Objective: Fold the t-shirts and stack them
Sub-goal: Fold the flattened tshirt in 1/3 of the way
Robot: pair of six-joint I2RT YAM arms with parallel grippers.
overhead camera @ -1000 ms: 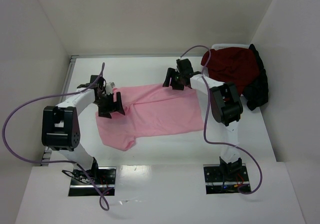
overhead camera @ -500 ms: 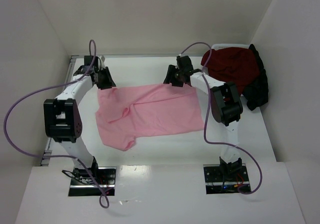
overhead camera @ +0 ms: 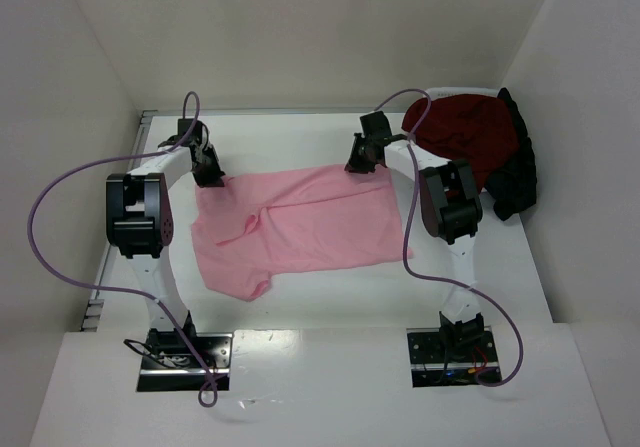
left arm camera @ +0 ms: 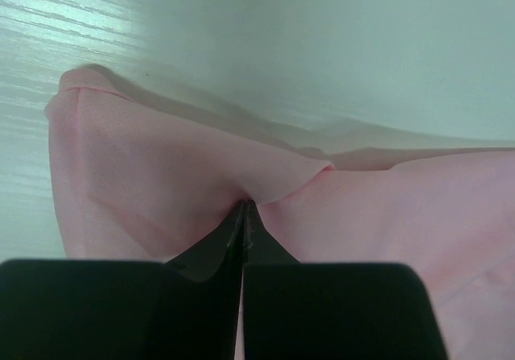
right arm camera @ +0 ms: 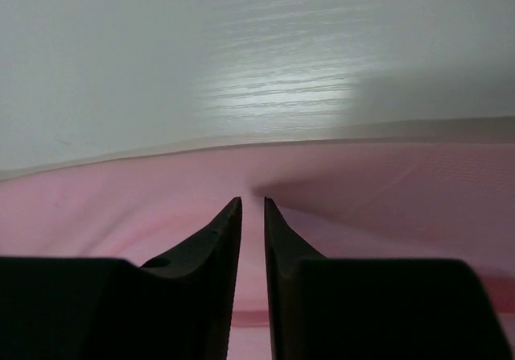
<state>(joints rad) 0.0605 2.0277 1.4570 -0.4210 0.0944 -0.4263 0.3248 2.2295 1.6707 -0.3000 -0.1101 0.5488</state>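
A light pink t-shirt (overhead camera: 300,227) lies spread across the middle of the table. My left gripper (overhead camera: 208,174) is at its far left corner, jaws pressed together on a puckered ridge of the pink cloth (left arm camera: 161,167); the pinch shows at the tips of this gripper (left arm camera: 245,204). My right gripper (overhead camera: 361,161) sits on the shirt's far right edge. In the right wrist view this gripper (right arm camera: 253,200) is closed to a thin slit, with pink cloth (right arm camera: 121,207) in it and a crease starting at the tips. A dark red t-shirt (overhead camera: 465,132) and a black one (overhead camera: 515,182) are heaped at the far right.
White walls close the table in at the back and both sides. The heap of dark shirts rests against the right wall, with a white rim (overhead camera: 440,94) showing at its far edge. Purple cables (overhead camera: 60,192) loop from both arms.
My left arm swung from the shirt's left sleeve area up to its far left corner and shut on the cloth. My right gripper narrowed on the far edge and shifted slightly right.
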